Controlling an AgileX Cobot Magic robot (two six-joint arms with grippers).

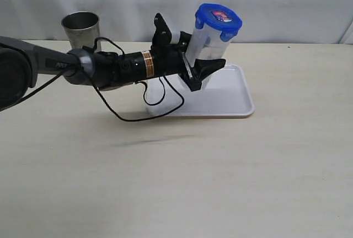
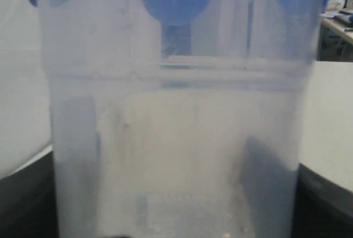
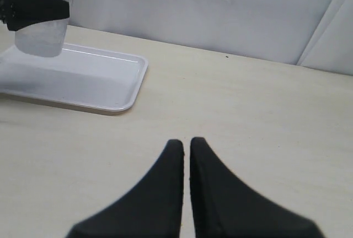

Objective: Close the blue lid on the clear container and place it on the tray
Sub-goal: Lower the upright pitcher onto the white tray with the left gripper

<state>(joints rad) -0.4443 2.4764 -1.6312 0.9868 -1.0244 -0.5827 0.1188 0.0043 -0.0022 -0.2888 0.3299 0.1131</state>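
My worry is the lean: the tall, translucent clear plastic container [image 1: 207, 42] sits tilted in the left gripper [image 1: 187, 48], its top tipped away from the arm. If I let go like this, I judge it could topple across the flat white rectangular tray [image 1: 234, 92] or roll off its low rim. The wall is smooth and tapers toward the base, so it might also slide down through the fingers. The round bright-blue lid [image 1: 219, 20] is on top with a flap hanging down the wall, but I cannot tell whether the flaps are snapped, and a bump could pop it off. A black cable loop [image 1: 144, 118] droops under the wrist near the tray's edge and might catch it. The left arm reaches in low and almost level from the left, past the grey metal cup [image 1: 81, 27], its fingers clamped on the container's lower half over the tray; I cannot tell if the base touches. The right gripper [image 3: 186, 150] is closed on nothing, hanging over the bare table [image 3: 248, 106] well clear of the tray
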